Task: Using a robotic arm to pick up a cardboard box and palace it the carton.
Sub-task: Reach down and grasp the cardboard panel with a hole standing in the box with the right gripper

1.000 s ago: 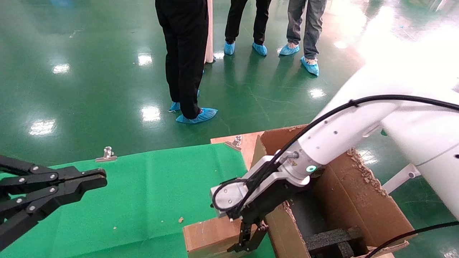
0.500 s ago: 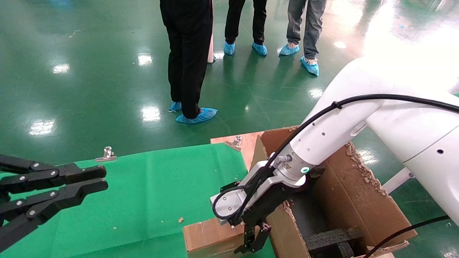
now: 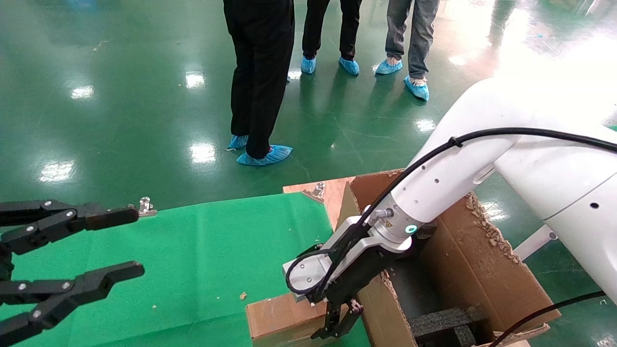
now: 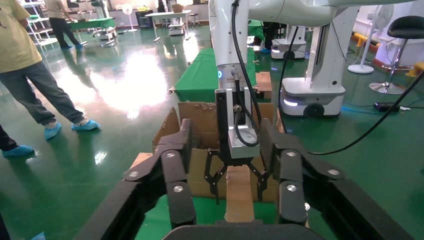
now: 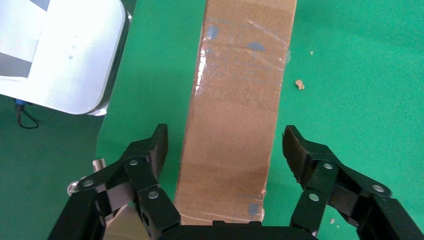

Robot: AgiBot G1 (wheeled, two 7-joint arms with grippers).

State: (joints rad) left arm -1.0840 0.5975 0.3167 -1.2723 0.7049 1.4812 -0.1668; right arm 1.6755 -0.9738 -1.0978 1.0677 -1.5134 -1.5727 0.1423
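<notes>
While black foam blocks (image 3: 446, 320) are being held inside the carton (image 3: 482, 274), the cardboard box (image 5: 237, 105) is being straddled, ungripped, by the right gripper (image 5: 225, 147), its jaws spread.

Your robotic arm (image 3: 482, 159) has a glossy white shell with small dark screw holes along the forearm. A black cable (image 3: 530, 131) runs along its outside and loops at the wrist. A green-lit ring sits at the wrist joint, beside a small yellow warning sticker. Below it you have a silver camera block (image 3: 308, 272) on a black bracket. The right gripper (image 5: 225, 150) is black, multi-link, with silver pivot screws and ribbed pads. The left gripper (image 3: 115, 243) is all black, with the same silver screws.
</notes>
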